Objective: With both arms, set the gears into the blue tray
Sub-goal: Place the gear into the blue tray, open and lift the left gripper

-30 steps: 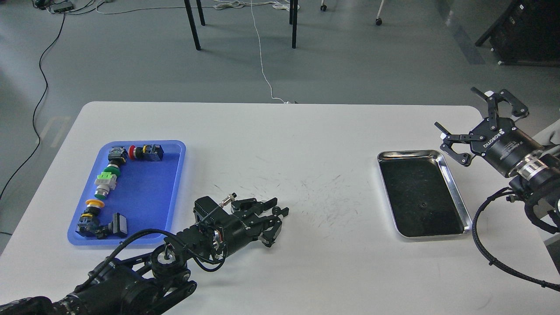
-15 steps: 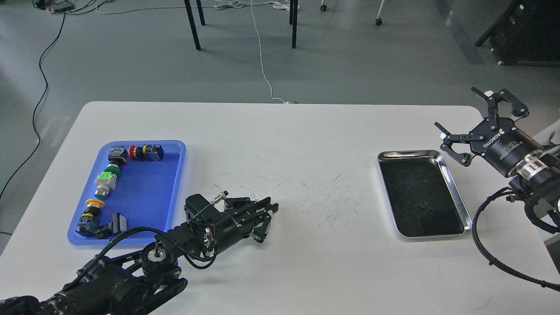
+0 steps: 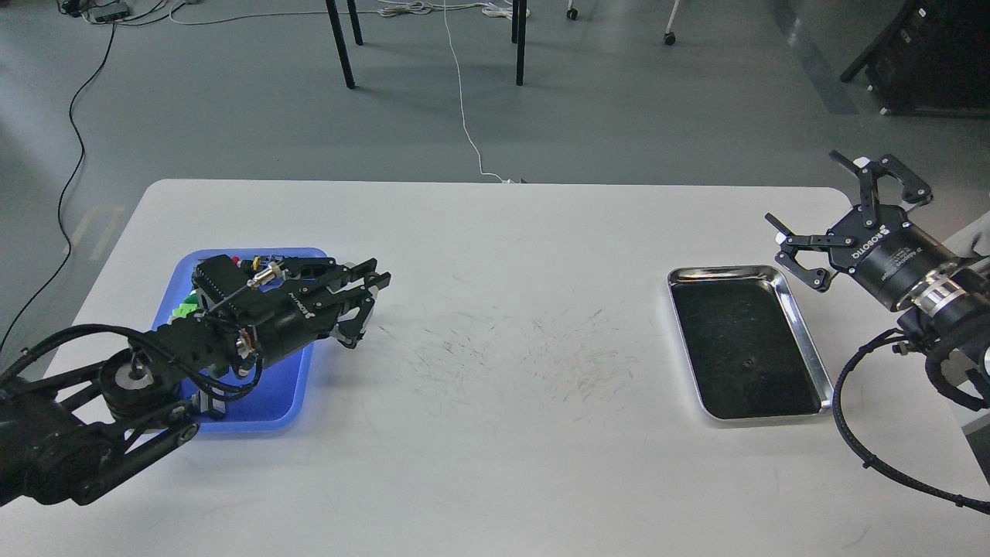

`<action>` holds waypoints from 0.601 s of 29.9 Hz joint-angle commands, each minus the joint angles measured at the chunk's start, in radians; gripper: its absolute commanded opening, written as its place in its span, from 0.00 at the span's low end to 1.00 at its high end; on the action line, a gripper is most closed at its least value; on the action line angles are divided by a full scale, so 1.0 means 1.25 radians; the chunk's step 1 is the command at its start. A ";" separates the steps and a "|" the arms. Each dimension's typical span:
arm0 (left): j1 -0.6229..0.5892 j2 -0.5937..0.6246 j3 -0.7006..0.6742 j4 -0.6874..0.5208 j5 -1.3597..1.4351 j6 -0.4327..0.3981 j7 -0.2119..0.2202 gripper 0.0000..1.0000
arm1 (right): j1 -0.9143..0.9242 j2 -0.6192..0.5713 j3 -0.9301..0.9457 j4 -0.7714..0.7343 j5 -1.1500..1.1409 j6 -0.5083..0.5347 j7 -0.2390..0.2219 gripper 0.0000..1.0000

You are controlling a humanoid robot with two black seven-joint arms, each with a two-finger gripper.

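Reaching over the blue tray (image 3: 282, 402), the left gripper (image 3: 370, 300) looked clenched, contents unclear; the right gripper (image 3: 824, 224) gaped wide beside the empty steel tray (image 3: 804, 344).

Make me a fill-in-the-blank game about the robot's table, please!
1. The left gripper is beside the ____ tray.
2. Nothing lies inside the ____ tray.
3. The right gripper has its fingers spread ____.
4. Both trays sit on a ____ table.

Missing words: blue; steel; open; white
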 commanded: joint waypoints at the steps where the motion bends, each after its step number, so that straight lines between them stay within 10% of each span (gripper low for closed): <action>1: 0.005 0.072 0.011 0.009 -0.041 -0.001 0.011 0.04 | 0.000 0.000 0.000 0.000 0.000 0.000 0.000 0.97; 9: 0.015 0.103 0.011 0.028 -0.264 -0.093 0.083 0.04 | 0.000 0.000 -0.004 0.000 0.000 0.000 0.000 0.97; 18: 0.026 0.064 0.013 0.121 -0.305 -0.107 0.086 0.04 | 0.003 0.000 -0.006 0.000 -0.001 0.000 0.000 0.97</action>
